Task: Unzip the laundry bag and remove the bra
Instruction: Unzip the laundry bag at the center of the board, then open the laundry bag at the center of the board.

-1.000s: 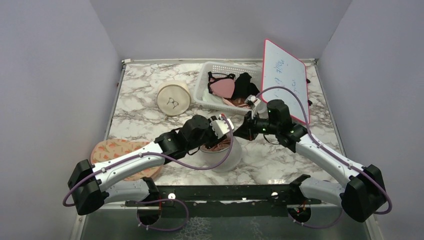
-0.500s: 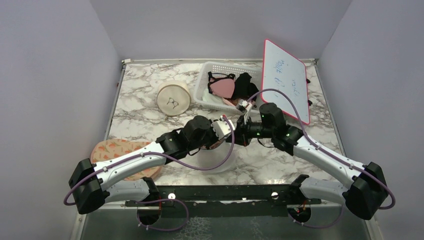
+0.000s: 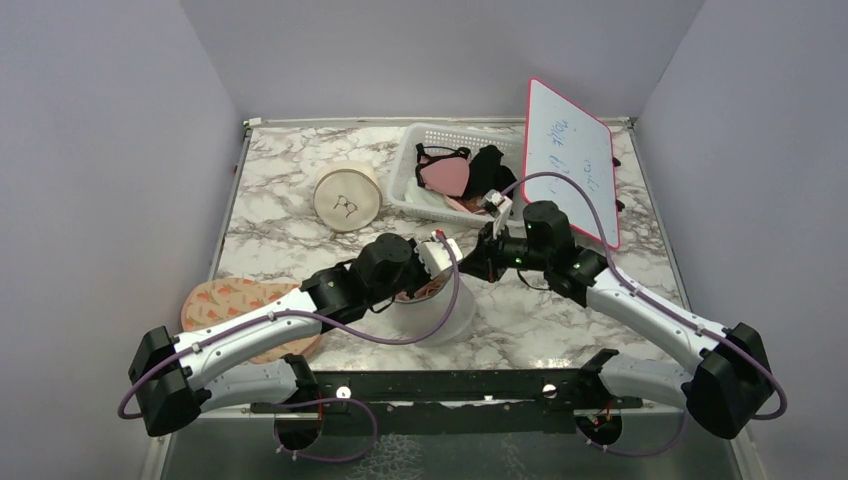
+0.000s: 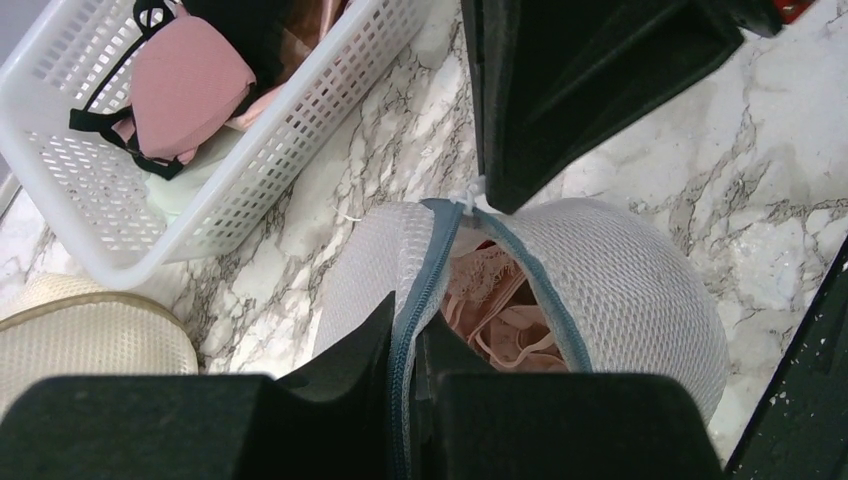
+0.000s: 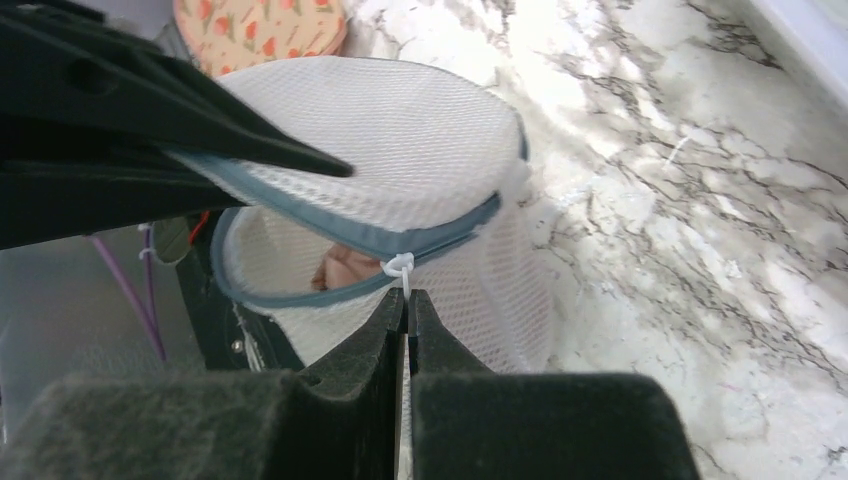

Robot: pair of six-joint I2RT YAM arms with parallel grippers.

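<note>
Pinching laundry bag [image 4: 620,290] zip ring [image 4: 428,262], left jaws; right jaws gripping the pull-tie [image 5: 398,266].

Laundry bag [image 4: 620,290]: white see-through mesh, grey-blue zip ring, white pull tie. Bra [image 4: 495,315] inside it: pale peach-pink. Table [image 3: 290,180] under the bag: white marble, grey veining. Basket [image 4: 290,150] behind the bag: white, pink and black garments in it. Round case [image 3: 346,197] back-left of the bag: cream, black drawing. Pouch [image 3: 235,305] left of the bag: peach, orange-red and green print. Board [image 3: 568,160] back-right of the bag: white, red rim, blue writing. Left gripper [image 4: 408,325] and right gripper [image 5: 406,300]: black.
</note>
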